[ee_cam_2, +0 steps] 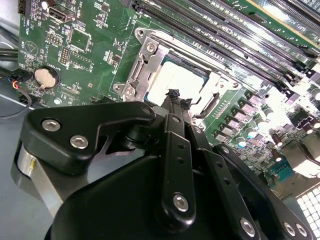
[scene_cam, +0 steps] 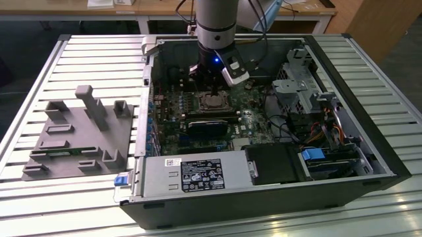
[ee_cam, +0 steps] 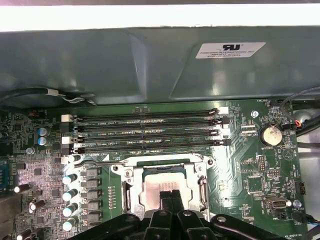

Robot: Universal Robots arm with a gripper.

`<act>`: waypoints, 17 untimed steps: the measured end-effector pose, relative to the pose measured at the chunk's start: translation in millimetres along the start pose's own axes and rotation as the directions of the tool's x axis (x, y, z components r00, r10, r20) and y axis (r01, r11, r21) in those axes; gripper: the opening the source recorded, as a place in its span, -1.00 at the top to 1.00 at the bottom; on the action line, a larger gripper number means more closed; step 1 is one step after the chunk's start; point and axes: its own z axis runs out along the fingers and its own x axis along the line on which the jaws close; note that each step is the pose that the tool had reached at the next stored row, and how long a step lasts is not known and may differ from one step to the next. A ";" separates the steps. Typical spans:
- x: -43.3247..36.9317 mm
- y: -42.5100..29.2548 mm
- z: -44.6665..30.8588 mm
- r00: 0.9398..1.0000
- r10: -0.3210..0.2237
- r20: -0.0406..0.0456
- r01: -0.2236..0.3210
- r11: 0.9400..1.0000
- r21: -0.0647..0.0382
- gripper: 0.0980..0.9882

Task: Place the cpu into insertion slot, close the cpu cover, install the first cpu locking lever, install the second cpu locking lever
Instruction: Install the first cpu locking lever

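Note:
The cpu (ee_cam: 154,186) (ee_cam_2: 176,82), a pale silver square, lies in the insertion slot (scene_cam: 212,102) on the green motherboard. The silvery cpu cover (ee_cam: 165,167) (ee_cam_2: 145,62) lies flat around the chip and frames it. My gripper (ee_cam: 170,195) (ee_cam_2: 176,98) hangs just above the cpu, its black fingers pressed together with nothing between them. In the exterior view the gripper (scene_cam: 208,87) reaches down into the open computer case, right over the slot. A thin metal lever (ee_cam: 150,161) runs along the cover's edge on the memory-slot side; I cannot tell whether it is latched.
Several long black memory slots (ee_cam: 150,131) run beside the socket. The case wall (ee_cam: 150,65) rises past them. A round coin battery (ee_cam: 272,134) sits on the board. A drive cage (scene_cam: 303,89) and cables stand at the exterior view's right, a grey fixture (scene_cam: 79,133) outside at its left.

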 end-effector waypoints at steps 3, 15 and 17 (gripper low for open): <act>0.0 0.0 -0.2 1.000 0.000 0.000 0.000 1.000 0.000 0.98; 4.5 -0.4 -0.7 1.000 0.000 0.000 0.000 1.000 0.000 0.98; 7.2 -0.6 -0.9 1.000 0.000 0.000 0.000 1.000 0.000 0.98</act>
